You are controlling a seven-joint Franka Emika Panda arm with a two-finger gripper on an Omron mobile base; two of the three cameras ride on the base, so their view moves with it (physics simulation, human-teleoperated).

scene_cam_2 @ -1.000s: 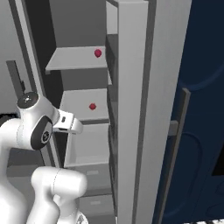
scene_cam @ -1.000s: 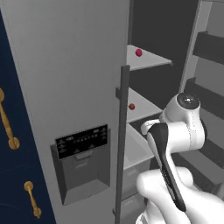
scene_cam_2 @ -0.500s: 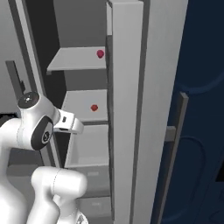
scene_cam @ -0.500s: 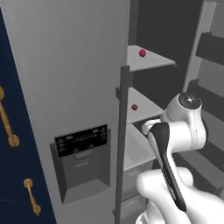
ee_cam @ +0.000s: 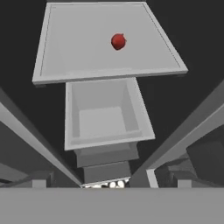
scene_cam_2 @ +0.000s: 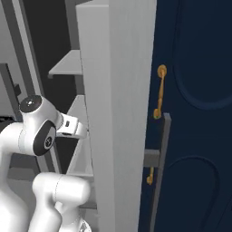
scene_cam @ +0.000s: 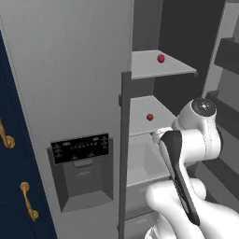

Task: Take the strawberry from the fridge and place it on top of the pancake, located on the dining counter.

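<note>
Flanking 2 shelved strawberries (scene_cam: 150, 117): fridge door handle (scene_cam: 124, 149), open drawer (ee_cam: 105, 114) below.

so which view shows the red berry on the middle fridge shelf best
The hand view: the strawberry sits unobstructed on the shelf, seen from above. The left base view shows it as a small red dot; in the right base view the door hides it.

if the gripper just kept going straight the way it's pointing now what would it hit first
Probably the open grey bin under the fridge shelf: it sits near the middle of the hand view, so the line seems to run into its hollow. The strawberry lies off that line, up on the shelf. Depth is hard to judge here.
</note>
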